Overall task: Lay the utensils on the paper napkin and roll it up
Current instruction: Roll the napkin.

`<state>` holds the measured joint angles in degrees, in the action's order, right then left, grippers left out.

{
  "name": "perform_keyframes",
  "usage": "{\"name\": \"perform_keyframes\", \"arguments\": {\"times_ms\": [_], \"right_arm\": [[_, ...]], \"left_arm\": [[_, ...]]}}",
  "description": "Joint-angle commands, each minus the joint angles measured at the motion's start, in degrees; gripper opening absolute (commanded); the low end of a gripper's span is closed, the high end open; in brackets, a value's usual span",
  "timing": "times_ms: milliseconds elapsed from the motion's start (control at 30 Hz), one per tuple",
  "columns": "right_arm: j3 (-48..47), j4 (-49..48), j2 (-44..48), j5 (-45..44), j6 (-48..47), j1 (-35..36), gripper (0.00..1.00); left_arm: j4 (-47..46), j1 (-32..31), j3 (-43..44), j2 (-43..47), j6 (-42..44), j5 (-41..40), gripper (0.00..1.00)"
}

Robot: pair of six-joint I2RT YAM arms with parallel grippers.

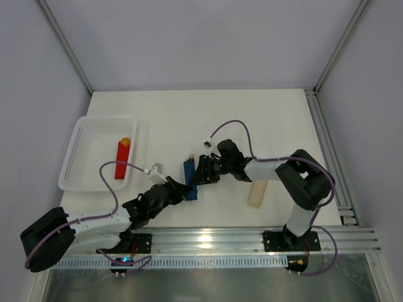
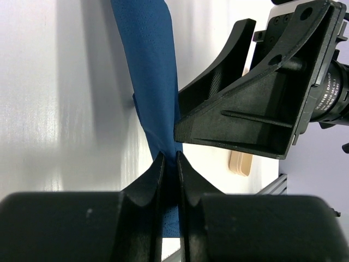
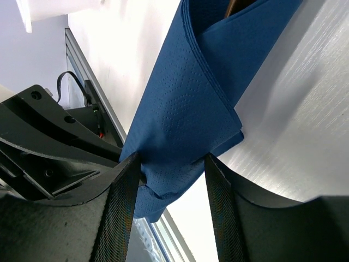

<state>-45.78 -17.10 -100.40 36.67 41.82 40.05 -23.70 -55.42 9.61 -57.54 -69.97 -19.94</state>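
left wrist, left hand (image 2: 170, 159) pinching paper napkin (image 2: 148, 65), right hand (image 3: 172, 164) astride it

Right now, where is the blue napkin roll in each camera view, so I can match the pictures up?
Top external: the napkin roll is a short blue strip just left of centre.
Left wrist: the napkin roll runs from top centre down into the left fingers.
Right wrist: the napkin roll slants from top right to bottom left, between the right fingers.
Shared landmark: the white table beneath it.
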Motion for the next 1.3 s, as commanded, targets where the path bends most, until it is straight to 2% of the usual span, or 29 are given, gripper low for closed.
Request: {"name": "perform_keyframes", "arguments": {"times_ms": [0, 200, 500, 567, 800, 1067, 1167, 1267], "right_arm": [[-2.0, -4.5, -1.5, 1.2, 0.5, -0.3, 0.55], [-1.9, -8.3, -3.3, 2.4, 1.9, -0.9, 0.55], [-2.7, -6.5, -4.3, 1.6, 1.5, -1.2, 0.56], [-2.7, -7.6, -4.7, 2.3, 2.0, -1.2, 0.59], [-2.7, -12.1, -6.2, 4.8, 4.1, -1.2, 0.59], [-0.9, -24.7, -8.5, 8.9, 10.7, -1.3, 0.47], [-0.5, -26.1, -8.8, 9.1, 11.4, -1.3, 0.45], [0.2, -26.9, -8.3, 8.8, 11.4, -1.4, 0.36]], "left_arm": [[-4.3, -0.5, 0.2, -0.1, 0.8, -1.0, 0.0], [-4.2, -0.7, 0.2, 0.0, 0.9, -1.1, 0.0], [-5.7, -0.8, 0.1, -1.6, 0.7, -1.0, 0.0], [-6.0, -0.8, 0.0, -2.1, 0.6, -0.8, 0.0], [-6.5, -1.0, 0.0, -2.8, 0.5, -0.8, 0.0], [-6.6, -1.1, -0.2, -2.6, 0.6, -0.6, 0.0], [-6.0, -1.0, -0.2, -1.6, 0.7, -0.8, 0.0], [-5.1, -1.0, -0.2, -0.6, 0.8, -1.1, 0.0]]}}
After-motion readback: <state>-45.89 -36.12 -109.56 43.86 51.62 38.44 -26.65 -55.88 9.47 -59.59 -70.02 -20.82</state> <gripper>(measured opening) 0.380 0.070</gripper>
